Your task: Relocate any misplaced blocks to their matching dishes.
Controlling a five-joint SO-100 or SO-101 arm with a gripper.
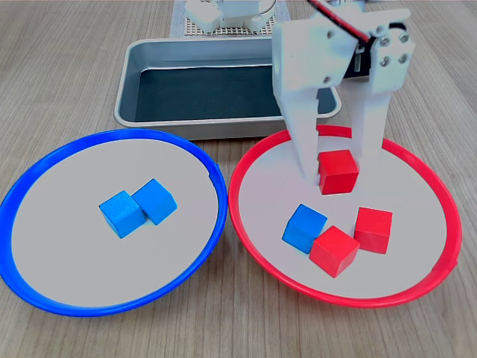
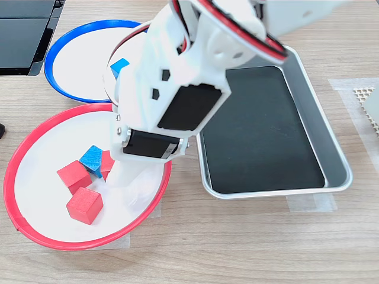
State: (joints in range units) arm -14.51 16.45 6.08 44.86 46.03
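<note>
First exterior view: the white gripper (image 1: 337, 170) stood over the back of the red-rimmed dish (image 1: 253, 239), its two fingers pointing down and parted about a cube's width, with a red cube (image 1: 338, 171) sitting between the tips; whether the fingers actually pressed on it could not be told. Nearer that dish's front rim lay a blue cube (image 1: 304, 227) touching a second red cube (image 1: 335, 250), and a third red cube (image 1: 373, 230) just beside them. The blue-rimmed dish (image 1: 45, 168), at the wooden worktop's front left in the first exterior view, carried two blue cubes (image 1: 139, 207) touching each other near its centre. Behind both dishes sat a grey metal tray (image 1: 149, 52) with a dark bottom. In the second exterior view the arm (image 2: 177, 89) hid the gripper's tips and the right part of the blue-rimmed dish.
</note>
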